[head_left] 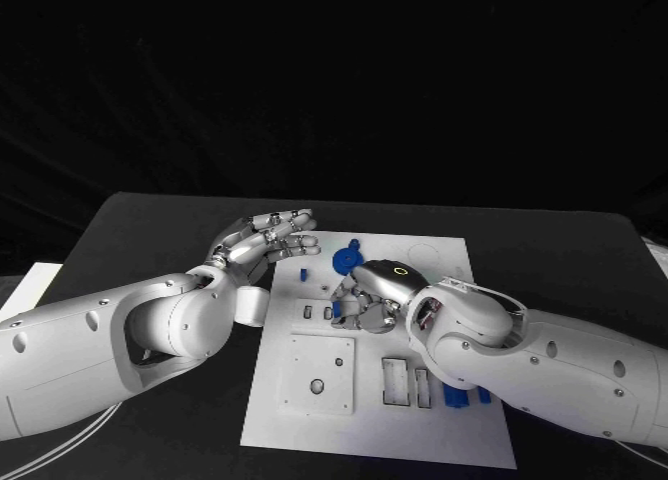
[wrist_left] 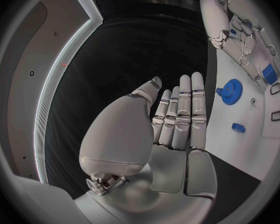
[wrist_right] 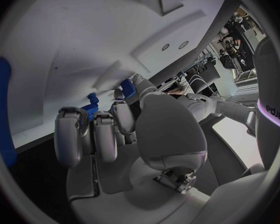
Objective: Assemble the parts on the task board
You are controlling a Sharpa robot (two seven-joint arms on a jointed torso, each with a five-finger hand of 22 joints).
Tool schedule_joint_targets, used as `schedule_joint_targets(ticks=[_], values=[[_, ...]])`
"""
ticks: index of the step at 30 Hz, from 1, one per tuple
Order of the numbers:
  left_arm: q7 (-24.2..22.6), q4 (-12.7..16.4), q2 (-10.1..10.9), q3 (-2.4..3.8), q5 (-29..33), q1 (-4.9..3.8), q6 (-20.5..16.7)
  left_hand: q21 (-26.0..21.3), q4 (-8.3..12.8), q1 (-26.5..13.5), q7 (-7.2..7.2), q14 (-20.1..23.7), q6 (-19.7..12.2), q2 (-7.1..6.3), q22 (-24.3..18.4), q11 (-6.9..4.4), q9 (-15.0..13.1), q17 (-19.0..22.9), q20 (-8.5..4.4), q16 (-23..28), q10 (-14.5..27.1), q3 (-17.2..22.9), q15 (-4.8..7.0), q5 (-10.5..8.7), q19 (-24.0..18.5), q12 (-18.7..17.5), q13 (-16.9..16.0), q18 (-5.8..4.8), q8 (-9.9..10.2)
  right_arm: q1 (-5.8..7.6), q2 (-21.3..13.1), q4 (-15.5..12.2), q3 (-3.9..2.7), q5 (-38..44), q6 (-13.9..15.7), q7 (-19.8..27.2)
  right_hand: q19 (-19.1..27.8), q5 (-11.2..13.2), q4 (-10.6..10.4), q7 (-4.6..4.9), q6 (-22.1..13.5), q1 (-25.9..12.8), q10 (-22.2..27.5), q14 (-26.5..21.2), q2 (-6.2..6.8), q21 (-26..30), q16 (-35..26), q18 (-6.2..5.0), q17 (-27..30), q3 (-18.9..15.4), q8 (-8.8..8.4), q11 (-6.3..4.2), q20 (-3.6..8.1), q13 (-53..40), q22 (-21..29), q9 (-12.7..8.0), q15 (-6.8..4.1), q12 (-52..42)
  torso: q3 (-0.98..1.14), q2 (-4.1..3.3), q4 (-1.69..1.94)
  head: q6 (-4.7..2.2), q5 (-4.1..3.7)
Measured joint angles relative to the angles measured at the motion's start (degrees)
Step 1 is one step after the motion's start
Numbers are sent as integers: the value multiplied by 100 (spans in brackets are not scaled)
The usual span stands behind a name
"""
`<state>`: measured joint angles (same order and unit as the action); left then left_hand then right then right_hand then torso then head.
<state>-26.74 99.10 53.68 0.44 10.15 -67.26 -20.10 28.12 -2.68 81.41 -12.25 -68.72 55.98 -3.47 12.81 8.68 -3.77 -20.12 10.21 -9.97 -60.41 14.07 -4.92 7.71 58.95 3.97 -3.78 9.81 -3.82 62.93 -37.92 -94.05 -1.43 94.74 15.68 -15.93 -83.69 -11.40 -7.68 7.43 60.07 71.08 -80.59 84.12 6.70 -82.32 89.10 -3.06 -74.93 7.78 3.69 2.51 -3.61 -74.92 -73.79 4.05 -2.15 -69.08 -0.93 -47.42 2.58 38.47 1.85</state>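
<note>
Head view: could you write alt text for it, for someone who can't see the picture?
Two white robot arms reach over a white task board on a black table. The right hand curls down onto the board's middle near a blue gear, while the left hand hovers flat and empty at the board's far left corner.

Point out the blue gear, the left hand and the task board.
blue gear [wrist_left: 231,90]: left wrist view, on its toothed disc.
left hand [head_left: 269,236]: head view, on the fingers.
task board [head_left: 370,435]: head view, on its bare near edge.

text: mirrored, illegible | on: right arm [wrist_right: 272,109] | other text: none
</note>
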Motion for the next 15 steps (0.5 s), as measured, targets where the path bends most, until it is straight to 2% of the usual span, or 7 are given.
schedule_joint_targets(ticks=[7,11,15], values=[[1,-4,0,0,0,0,2,0,0,0,0,0,0,0,0,0,0,0,0,0,0,0,0,0,0,0,0,0,0,-40,-16,-25,24,29,186,2,20,140,-167,17,-96,-26,23,-21,26,45,-23,0,0,-167,7,16,-20,0,44,0,21,58,0,1,-2,-8,-12],[5,-10,-1,0,0,0,5,32,19,0,0,0,0,0,20,0,0,-22,0,0,0,19,0,0,0,0,0,0,0,-80,-56,-40,49,36,431,56,20,165,-191,60,-136,-45,23,-21,45,49,-23,0,1,-192,6,17,-20,0,48,-5,20,58,0,1,-2,-19,-13],[19,-31,-2,0,0,0,6,159,46,-2,24,-177,24,-2,80,-30,0,-103,-26,-38,-30,46,69,0,27,0,0,0,0,-90,-156,-86,51,31,774,170,20,165,-205,63,-149,-15,23,-21,75,49,-23,0,1,-239,6,17,-20,0,48,-7,20,58,0,2,-1,-26,-16]])
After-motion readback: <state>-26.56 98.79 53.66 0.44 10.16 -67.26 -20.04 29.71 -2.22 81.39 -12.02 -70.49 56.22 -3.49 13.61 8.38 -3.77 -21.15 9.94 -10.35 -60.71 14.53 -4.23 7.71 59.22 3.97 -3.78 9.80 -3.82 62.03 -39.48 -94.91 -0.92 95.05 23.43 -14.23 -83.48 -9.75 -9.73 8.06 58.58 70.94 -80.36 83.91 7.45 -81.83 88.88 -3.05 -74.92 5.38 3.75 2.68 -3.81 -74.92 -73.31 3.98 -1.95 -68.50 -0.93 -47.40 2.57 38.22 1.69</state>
